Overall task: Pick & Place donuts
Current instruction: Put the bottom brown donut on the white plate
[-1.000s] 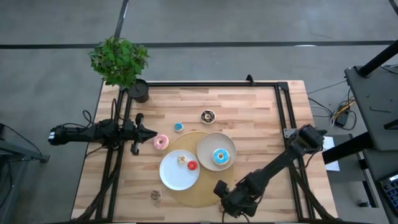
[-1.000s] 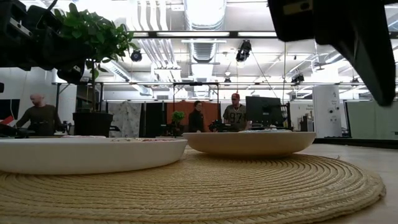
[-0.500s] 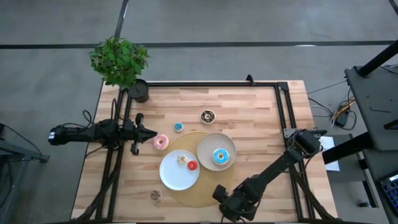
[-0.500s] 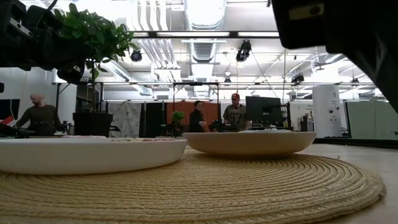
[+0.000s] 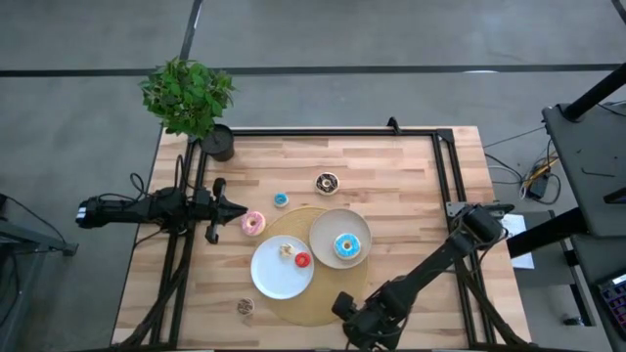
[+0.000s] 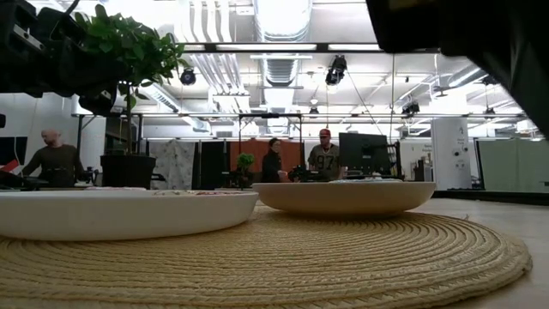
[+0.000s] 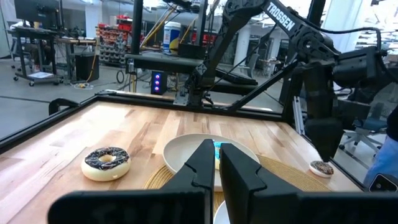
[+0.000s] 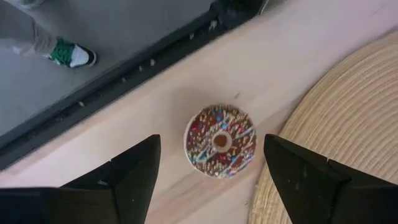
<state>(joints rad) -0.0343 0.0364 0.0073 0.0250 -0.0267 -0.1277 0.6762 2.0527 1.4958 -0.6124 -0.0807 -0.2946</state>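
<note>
My right gripper hovers open near the table's near edge, over the woven mat's near rim. In its wrist view its fingers stand apart on either side of a brown sprinkled mini donut, which lies flat on the wood. My left gripper is shut and empty, beside the pink donut. A blue-sprinkled donut lies in the beige plate. Cream and red minis lie in the white plate. A chocolate donut and a blue mini lie on the table.
A round woven mat lies under both plates. A potted plant stands at the far left corner. A black frame runs along the table's edges. People stand in the room beyond the table.
My right gripper has moved a little toward the table's near edge, toward the brown sprinkled mini donut.
</note>
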